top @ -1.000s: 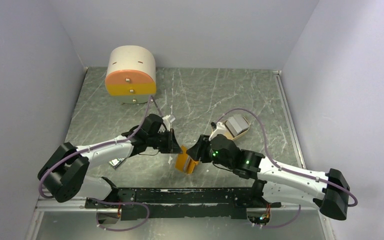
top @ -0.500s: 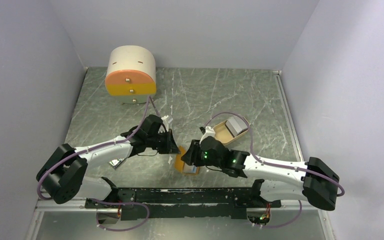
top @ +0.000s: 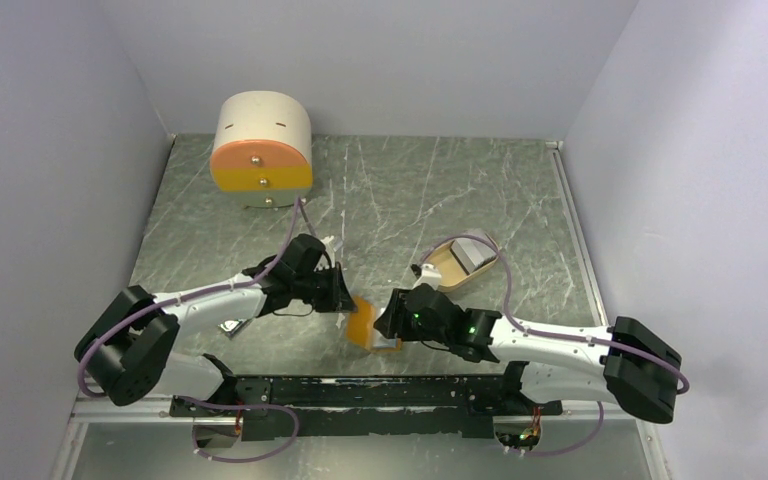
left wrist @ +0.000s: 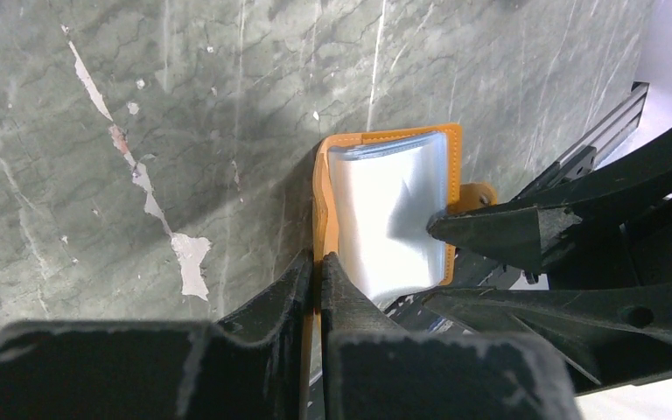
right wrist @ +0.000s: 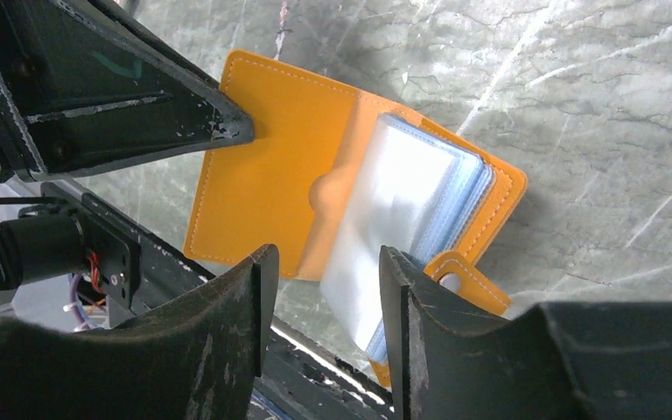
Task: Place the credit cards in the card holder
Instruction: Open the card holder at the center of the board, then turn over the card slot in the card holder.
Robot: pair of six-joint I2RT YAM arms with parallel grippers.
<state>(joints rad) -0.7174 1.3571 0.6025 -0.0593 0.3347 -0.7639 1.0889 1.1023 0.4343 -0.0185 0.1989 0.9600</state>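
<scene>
Nearest the arm bases, the card holder (top: 363, 322) is spread open between both grippers, low over the table (top: 410, 190); whether it rests on the surface I cannot tell. On the holder's left, the left gripper (left wrist: 318, 262) is clamped tight on the edge of the orange cover (right wrist: 262, 175), with the leather pinched between its fingers. On the holder's right, the right gripper (right wrist: 325, 255) has its jaws apart and the edge of the clear sleeves between them, not yet gripped. One fingertip (left wrist: 472, 232) touches the edge of the clear sleeves (right wrist: 394, 201), which fan out from the spine. Beyond the holder and to its right, the credit cards (top: 473, 251) lie in a tan tray (top: 444, 268), well apart from the holder. By my judgement the empty right arm is the nearer one to fetch a card, and it would have to turn away from the holder toward the tray. Far beyond the holder, to its left, sits a round drawer box (top: 260, 140).
</scene>
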